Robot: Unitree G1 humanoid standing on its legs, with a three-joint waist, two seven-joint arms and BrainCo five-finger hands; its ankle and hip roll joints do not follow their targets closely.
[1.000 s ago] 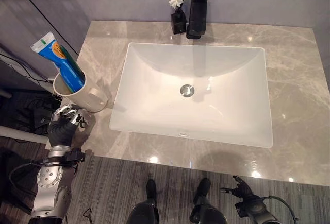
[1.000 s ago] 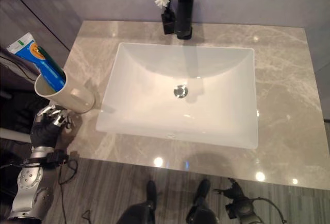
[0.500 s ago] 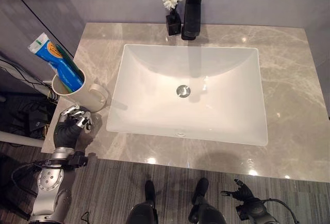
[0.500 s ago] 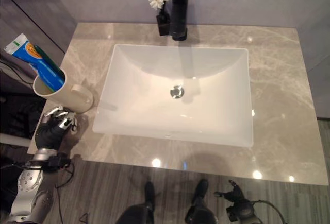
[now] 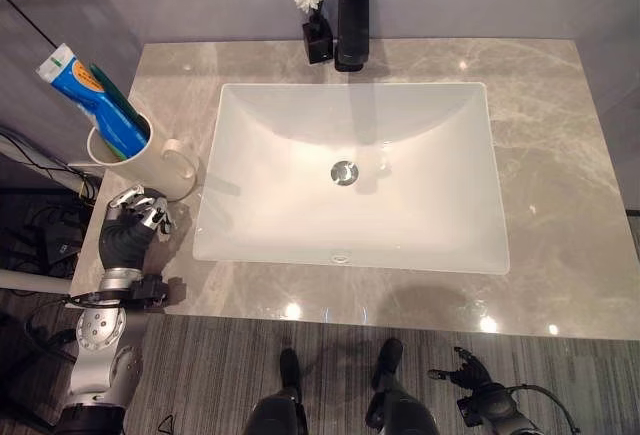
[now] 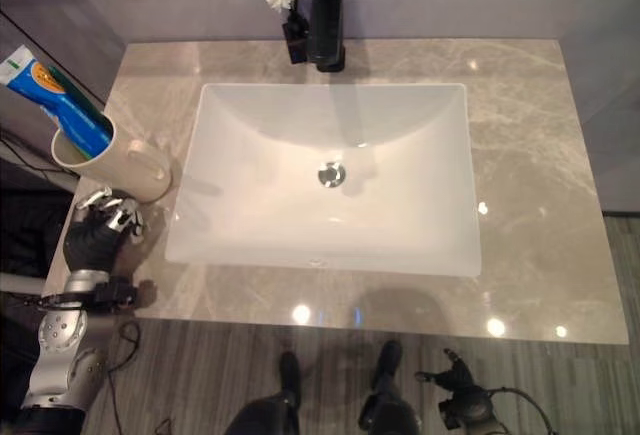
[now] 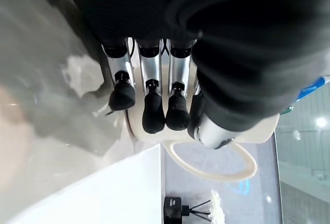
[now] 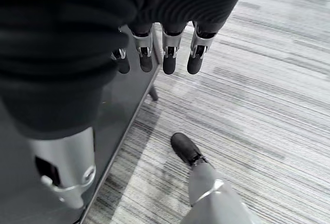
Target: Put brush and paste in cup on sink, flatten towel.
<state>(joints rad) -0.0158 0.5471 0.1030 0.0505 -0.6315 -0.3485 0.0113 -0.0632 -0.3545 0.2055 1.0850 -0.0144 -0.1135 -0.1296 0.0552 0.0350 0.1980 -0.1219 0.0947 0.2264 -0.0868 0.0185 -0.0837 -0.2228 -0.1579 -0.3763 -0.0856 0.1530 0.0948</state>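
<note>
A cream cup [image 5: 140, 163] with a handle stands on the left end of the marble counter [image 5: 560, 155]. A blue toothpaste tube [image 5: 84, 93] and a green toothbrush [image 5: 120, 100] stick out of it, leaning left. My left hand [image 5: 128, 237] rests just in front of the cup, apart from it, fingers curled closed and holding nothing. Past its fingers [image 7: 149, 85] in the left wrist view is the cup's handle [image 7: 216, 168]. My right hand [image 5: 470, 387] hangs low below the counter's front edge, over the floor, with relaxed, empty fingers [image 8: 170, 54].
A white rectangular basin [image 5: 420, 205] fills the middle of the counter. Behind it stand a black faucet [image 5: 355, 15] and a small black vase with white flowers [image 5: 312, 0]. Bare marble lies right of the basin.
The whole picture has shifted, so the camera moved. My left hand stays just in front of the cup; the cup, tube and brush have moved back along the counter.
</note>
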